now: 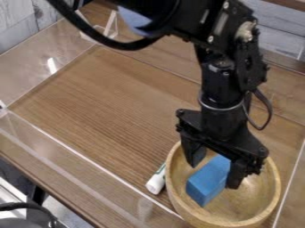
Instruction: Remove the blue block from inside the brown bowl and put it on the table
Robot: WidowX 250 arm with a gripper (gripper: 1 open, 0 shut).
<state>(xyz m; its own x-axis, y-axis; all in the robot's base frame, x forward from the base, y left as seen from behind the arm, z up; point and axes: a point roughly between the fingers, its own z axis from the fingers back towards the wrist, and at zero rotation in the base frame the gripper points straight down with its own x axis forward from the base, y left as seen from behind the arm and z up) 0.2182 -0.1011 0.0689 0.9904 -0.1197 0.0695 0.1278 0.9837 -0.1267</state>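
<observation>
**Blue block in the bowl, jaws parted at its one o'clock end**

The blue block (pixel 208 183) is inside the brown bowl (pixel 273 188), left of the bowl's middle in the camera view. With twelve o'clock at the top of that view, its long side runs from about one o'clock to seven. The black jaws stand apart over the bowl, around the block's upper end, with nothing visibly clamped between them. From the jaws, the bulk of the block lies towards seven o'clock; whether either tip touches it, or how high the tips are above the bowl floor, I cannot tell.

The coming grip likely turns on that offset: the jaws would need to shift a little towards seven o'clock and close across the block's narrow width. Closing where they are might catch only the end and let the block swivel.

The only robot arm (pixel 217 87) comes in from eleven o'clock. Just outside the bowl, at nine o'clock, a small white-and-green object (pixel 156 182) lies on the table (pixel 105 100). The broad wooden surface towards ten o'clock looks a sensible place to set the block down.
</observation>
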